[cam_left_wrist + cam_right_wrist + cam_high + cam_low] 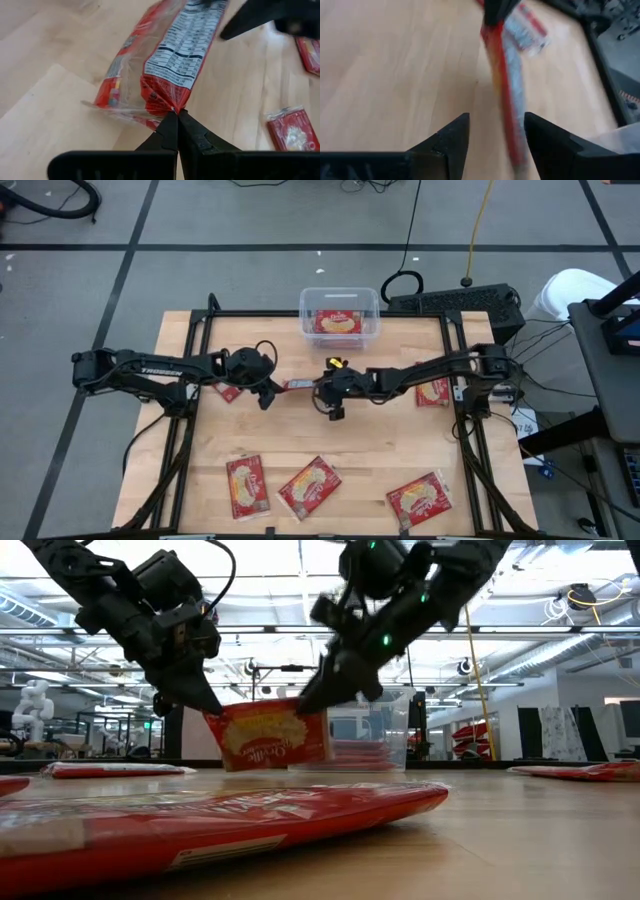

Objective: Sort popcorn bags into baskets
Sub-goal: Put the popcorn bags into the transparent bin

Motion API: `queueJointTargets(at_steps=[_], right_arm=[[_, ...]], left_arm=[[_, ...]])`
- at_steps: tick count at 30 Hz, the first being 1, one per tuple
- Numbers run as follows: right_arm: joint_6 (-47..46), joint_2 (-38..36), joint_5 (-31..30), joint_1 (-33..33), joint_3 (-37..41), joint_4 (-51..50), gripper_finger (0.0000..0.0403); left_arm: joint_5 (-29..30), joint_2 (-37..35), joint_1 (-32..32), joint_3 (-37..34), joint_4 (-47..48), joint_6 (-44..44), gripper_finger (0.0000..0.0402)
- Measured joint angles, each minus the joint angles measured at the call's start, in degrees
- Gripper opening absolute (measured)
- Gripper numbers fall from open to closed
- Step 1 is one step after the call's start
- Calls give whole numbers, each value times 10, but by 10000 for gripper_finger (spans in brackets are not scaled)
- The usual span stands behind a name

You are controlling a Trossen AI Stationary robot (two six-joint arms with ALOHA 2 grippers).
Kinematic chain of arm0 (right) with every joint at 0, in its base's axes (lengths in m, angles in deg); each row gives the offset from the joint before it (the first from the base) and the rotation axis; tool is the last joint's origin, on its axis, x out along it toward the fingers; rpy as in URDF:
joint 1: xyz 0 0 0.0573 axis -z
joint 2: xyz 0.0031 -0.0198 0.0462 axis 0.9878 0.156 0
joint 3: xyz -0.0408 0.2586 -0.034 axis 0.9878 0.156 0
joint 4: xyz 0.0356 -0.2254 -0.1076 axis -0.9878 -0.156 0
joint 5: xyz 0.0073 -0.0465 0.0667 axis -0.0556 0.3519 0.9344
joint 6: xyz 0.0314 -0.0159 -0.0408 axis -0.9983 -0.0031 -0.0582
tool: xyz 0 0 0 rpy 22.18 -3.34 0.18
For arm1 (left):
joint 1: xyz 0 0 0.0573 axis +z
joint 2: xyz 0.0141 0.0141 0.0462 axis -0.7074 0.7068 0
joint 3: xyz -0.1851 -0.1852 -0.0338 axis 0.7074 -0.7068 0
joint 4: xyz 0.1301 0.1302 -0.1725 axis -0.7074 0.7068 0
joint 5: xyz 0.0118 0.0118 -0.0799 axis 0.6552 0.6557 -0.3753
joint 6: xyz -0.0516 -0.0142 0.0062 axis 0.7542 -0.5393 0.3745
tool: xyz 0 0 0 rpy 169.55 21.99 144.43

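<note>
Hanging above the middle of the pale wooden surface, a flat red-and-yellow popcorn bag is held on edge between the two dark arms, clear of the wood. The left gripper is pressed together on one sealed end of this packet; in the left wrist view its fingers are seen pinching the crimped seam, with the white nutrition panel of the packet stretching away from them. The right gripper is placed at the packet's other end, and in the right wrist view its fingers are spread apart with the packet's thin edge lying between them, nearer one finger; contact cannot be told. A clear plastic rectangular tub with rounded corners is set at the far edge of the surface, and several popcorn packets lie stacked flat inside it. Other red-and-yellow packets are left on the wood: three along the near edge, one beside the right arm, and one partly hidden under the left arm.
</note>
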Motion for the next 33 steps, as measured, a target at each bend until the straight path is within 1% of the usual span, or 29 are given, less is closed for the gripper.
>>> queueJointTargets(at_steps=[3, 5, 8, 11, 12, 14, 17, 21, 25, 28, 31, 33], right_arm=[[3, 23, -36, 0, 0, 8, 159], [14, 30, -41, 0, 1, 12, 134], [21, 32, -41, 0, 1, 13, 82], [21, 31, -42, 0, 1, 15, 26], [23, 29, -42, 1, 1, 13, 16], [25, 27, -42, 5, 1, 14, 12], [23, 17, -41, 14, 4, 11, 24], [1, -15, -39, 27, 32, -3, 18], [-36, -69, -39, 43, 80, 13, 7], [-77, -116, -39, 54, 131, 60, 13], [-107, -157, -16, 65, 191, 161, 15], [-125, -180, 5, 71, 227, 226, 16]], left_arm=[[-10, 0, 0, 0, 3, -3, 1], [-10, 0, 0, 0, 3, -3, 2], [-8, 0, 0, 0, -4, -8, 10], [13, -1, 0, 0, -20, -23, 28], [20, -1, 0, 0, -25, -37, 37], [38, -4, -3, 0, -35, -77, 58], [80, -20, -7, 0, -50, -117, 95], [136, -54, -7, 1, -48, -134, 146], [180, -89, -7, 1, -45, -140, 187], [212, -102, -13, -2, -45, -157, 200], [230, -103, -20, -6, -73, -177, 199], [231, -99, -24, -12, -111, -188, 192]])
